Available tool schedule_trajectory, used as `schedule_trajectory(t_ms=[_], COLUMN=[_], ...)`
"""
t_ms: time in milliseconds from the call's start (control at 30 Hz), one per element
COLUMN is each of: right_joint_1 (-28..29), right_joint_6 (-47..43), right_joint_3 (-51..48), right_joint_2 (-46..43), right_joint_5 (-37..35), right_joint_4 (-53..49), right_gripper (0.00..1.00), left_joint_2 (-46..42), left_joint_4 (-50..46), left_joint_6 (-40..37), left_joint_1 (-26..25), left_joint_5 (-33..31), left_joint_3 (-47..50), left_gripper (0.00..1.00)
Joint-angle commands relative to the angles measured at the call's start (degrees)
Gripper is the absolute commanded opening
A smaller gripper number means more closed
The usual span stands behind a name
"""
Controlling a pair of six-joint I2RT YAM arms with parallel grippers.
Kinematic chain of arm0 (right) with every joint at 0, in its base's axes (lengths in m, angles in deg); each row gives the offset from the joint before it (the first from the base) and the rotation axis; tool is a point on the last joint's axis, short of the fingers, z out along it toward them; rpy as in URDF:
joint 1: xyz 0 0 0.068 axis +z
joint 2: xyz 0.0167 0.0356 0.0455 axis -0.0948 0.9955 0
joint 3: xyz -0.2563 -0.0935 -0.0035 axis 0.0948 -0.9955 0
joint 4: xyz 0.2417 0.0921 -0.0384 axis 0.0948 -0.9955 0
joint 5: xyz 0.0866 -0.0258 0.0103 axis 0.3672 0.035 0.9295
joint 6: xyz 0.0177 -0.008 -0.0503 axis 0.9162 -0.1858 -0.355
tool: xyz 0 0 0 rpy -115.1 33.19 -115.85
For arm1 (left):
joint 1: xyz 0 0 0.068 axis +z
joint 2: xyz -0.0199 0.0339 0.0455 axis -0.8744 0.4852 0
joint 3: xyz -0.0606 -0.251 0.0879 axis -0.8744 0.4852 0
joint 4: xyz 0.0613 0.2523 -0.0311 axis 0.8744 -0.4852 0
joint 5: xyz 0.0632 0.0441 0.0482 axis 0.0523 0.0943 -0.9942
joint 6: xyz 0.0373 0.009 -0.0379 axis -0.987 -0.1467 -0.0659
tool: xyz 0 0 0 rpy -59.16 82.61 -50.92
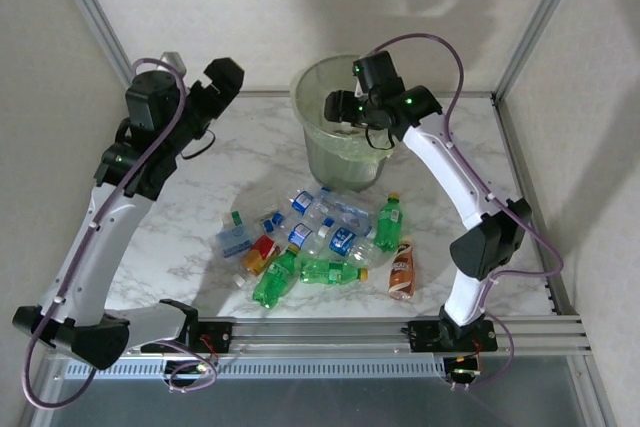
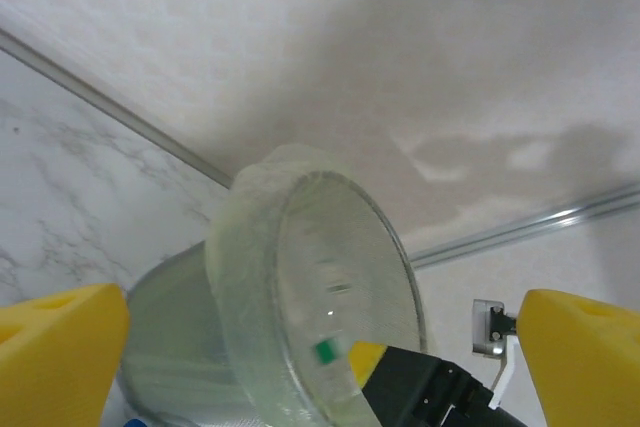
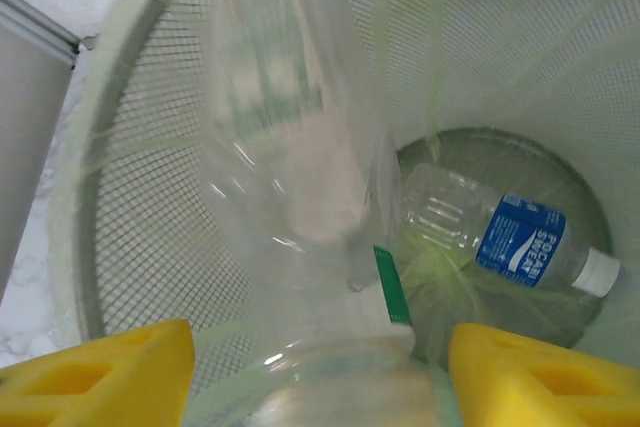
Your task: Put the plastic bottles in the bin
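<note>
White marble table [image 1: 200, 217], pale walls behind it, and the bin [image 1: 318, 152] at the far middle. My right gripper [image 1: 342, 107] hangs over the bin's mouth, its yellow pads [image 3: 110, 372] opening to let go of a clear bottle [image 3: 300, 197] that points down inside the liner (it looks blurred, being so close to my wrist camera). A blue-label bottle [image 3: 505, 237] lies on its side at the bottom of the bin. My left gripper [image 1: 222, 79] is up at the far left, well apart from the bin and facing it, jaws spread wide with nothing between them. The pile [image 1: 320, 239] of other bottles lies on the table in front of the bin, with a brown-label bottle [image 1: 402, 269] at its right edge.
</note>
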Motion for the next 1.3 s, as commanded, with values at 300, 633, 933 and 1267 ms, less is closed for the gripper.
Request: schedule_trajectory(t_ms=[300, 633, 933, 1267], right_joint_1=[1.68, 6.66, 6.63, 6.62], right_joint_6=[-1.49, -2.18, -0.09, 14.37], right_joint_3=[4.75, -15.34, -26.6, -42.4], right_joint_2=[-9.16, -28.68, -36.16, -40.28], right_joint_5=[-3.09, -5.28, -10.59, -16.27], right_joint_4=[0.65, 9.39, 3.43, -9.68], right_gripper=[0.8, 0.8, 0.81, 0.82], left_joint_2=[-2.94, -1.66, -1.34, -0.83], left_joint_4=[-3.18, -7.67, -7.54, -2.96], left_joint_6=[3.0, 3.32, 0.86, 3.34], left_joint_1=[1.32, 2.49, 1.96, 0.98], left_joint_5=[-3.73, -1.75, 3.33, 5.09], left_joint_3=[8.23, 16.25, 21.59, 24.81], left_gripper=[0.99, 0.85, 0.81, 0.79])
